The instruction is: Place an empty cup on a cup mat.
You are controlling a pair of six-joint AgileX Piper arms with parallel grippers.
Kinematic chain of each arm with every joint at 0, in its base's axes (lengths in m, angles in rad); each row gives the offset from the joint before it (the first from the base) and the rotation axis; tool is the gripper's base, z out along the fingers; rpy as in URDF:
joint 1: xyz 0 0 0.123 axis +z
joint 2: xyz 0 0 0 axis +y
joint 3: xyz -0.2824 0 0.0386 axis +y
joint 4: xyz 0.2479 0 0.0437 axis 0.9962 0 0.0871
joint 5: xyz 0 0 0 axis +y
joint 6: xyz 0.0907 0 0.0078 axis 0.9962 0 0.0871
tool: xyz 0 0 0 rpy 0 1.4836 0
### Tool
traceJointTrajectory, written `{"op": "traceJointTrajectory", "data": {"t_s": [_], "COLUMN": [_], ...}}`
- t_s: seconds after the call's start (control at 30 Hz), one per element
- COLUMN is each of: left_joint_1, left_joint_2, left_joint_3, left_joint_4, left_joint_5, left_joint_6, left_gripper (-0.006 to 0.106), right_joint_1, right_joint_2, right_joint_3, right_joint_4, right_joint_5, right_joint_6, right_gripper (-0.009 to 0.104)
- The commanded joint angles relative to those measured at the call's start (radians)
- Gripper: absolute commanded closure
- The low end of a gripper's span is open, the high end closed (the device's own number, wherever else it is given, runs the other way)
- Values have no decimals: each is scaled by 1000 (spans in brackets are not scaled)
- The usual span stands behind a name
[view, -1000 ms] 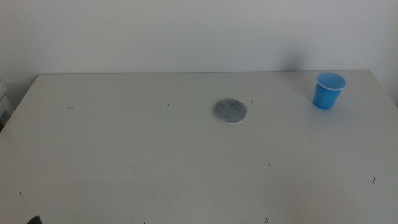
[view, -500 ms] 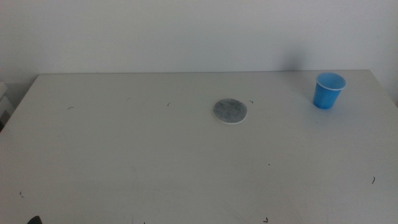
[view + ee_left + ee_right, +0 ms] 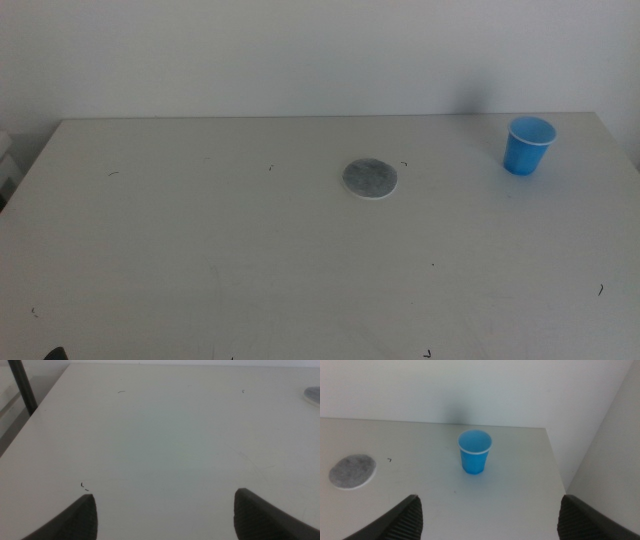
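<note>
Two things matter on the table [image 3: 200, 250], and they lie well apart: the cup [image 3: 528, 146] stands upright near the far right corner, while the cup mat [image 3: 370, 179] lies flat toward the middle, a little nearer the far edge than the near one. Nothing touches either, so the task looks not yet begun. The cup's mouth faces up, and the right wrist view shows only blue inside it, with nothing in it. The mat carries nothing. The right gripper [image 3: 487, 527] hangs with its jaws spread wide, the cup centred in the open space ahead of them and the mat off to one side; that framing suggests this arm is the one lined up to reach the cup, being on the cup's side of the table. The left gripper [image 3: 165, 520] waits low over the near left part of the tabletop, jaws likewise wide apart, with bare surface between them and only a sliver of the mat visible.
</note>
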Motion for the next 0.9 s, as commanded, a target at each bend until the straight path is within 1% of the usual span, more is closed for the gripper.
{"op": "traceJointTrajectory", "data": {"t_s": [0.0, 0.07, 0.23, 0.43, 0.63, 0.77, 0.87], "left_joint_1": [0, 0, 0, 0, 0, 0, 0], "left_joint_2": [-13, -13, -13, -13, -13, -13, -13], "left_joint_3": [-5, -5, -6, -6, -6, -6, -6], "left_joint_4": [4, 4, 4, 4, 4, 4, 4], "left_joint_5": [-69, -68, -66, -66, -66, -66, -65], "left_joint_6": [-10, -11, -11, -11, -11, -11, -11], "left_gripper": [-5, -5, -5, -5, -5, -5, -5], "right_joint_1": [2, 2, 2, 2, 2, 2, 2], "right_joint_2": [67, 118, 238, 377, 515, 615, 687], "right_joint_3": [-111, -170, -328, -494, -656, -776, -865], "right_joint_4": [-14, -10, -7, -7, 1, 12, 39], "right_joint_5": [-72, -54, 65, 103, 208, 299, 334], "right_joint_6": [-10, -2, 5, 5, 9, 27, 56], "right_gripper": [1, 1, 1, 1, 1, 1, 1]}}
